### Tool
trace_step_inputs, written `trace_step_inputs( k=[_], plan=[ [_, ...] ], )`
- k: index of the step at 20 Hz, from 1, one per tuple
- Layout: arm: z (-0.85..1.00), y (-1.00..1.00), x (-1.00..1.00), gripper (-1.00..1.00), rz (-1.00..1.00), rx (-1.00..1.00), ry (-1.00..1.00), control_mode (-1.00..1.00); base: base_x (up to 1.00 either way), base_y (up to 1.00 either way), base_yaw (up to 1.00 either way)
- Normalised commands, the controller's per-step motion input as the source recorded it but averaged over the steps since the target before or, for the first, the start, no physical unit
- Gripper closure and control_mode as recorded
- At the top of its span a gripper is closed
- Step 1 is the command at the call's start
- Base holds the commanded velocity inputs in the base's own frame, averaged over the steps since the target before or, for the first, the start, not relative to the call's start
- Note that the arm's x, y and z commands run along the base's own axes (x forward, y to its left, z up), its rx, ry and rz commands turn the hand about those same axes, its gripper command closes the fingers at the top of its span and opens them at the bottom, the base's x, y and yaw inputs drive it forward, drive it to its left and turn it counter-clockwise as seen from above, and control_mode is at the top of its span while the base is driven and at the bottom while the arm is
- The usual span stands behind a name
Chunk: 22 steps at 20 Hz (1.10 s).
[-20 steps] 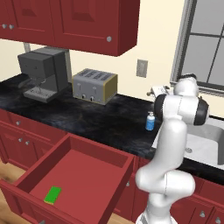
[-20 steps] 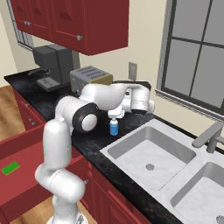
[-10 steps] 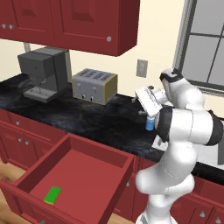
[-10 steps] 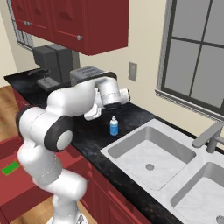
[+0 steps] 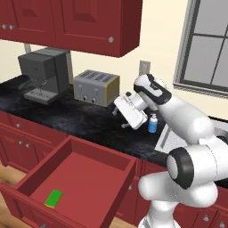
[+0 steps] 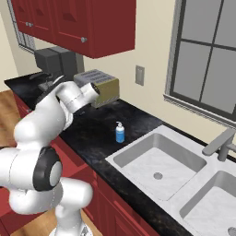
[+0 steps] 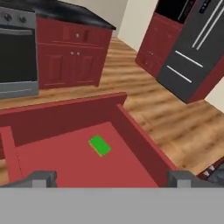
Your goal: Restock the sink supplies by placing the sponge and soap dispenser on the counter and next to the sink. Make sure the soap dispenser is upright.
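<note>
The blue soap dispenser [image 5: 152,124] [image 6: 120,132] stands upright on the black counter [image 5: 80,120] [image 6: 97,133], just left of the grey sink [image 6: 138,159]. The green sponge [image 5: 53,198] [image 7: 99,145] lies flat on the floor of an open red drawer [image 5: 102,156] [image 7: 140,135] below the counter. My gripper [image 5: 118,119] [image 7: 111,179] hangs open and empty above the counter's front, left of the dispenser, and looks down into the drawer, with the sponge well ahead of the fingertips [image 7: 41,178].
A silver toaster [image 5: 95,87] [image 6: 99,87] and a dark coffee machine [image 5: 44,73] [image 6: 53,60] stand at the back of the counter. Red wall cabinets hang overhead. A faucet [image 6: 221,143] rises behind the sink. Wooden floor lies beyond the drawer.
The arm has swung left, away from the soap dispenser, and the hand has turned toward the open drawer. The dispenser and sponge have stayed put.
</note>
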Motion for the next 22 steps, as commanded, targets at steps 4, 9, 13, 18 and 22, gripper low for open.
trace_step_inputs(
  k=[4, 9, 13, 18, 22],
  plan=[
    [0.03, 1.00, -0.51, -1.00, -0.08, -0.17, 0.00, -1.00, 0.00, 0.00, 0.00],
    [0.00, 0.92, -0.53, -1.00, -0.35, -0.02, 0.01, -1.00, 0.00, 0.00, 0.00],
    [-0.16, 0.63, -0.42, -1.00, -0.56, 0.00, 0.01, -1.00, 0.00, 0.00, 0.00],
    [-0.33, 0.50, -0.34, -1.00, -0.69, 0.00, 0.05, -1.00, 0.00, 0.00, 0.00],
    [-0.26, 0.41, -0.04, -1.00, -0.71, 0.00, 0.24, -1.00, 0.00, 0.00, 0.00]
  ],
)
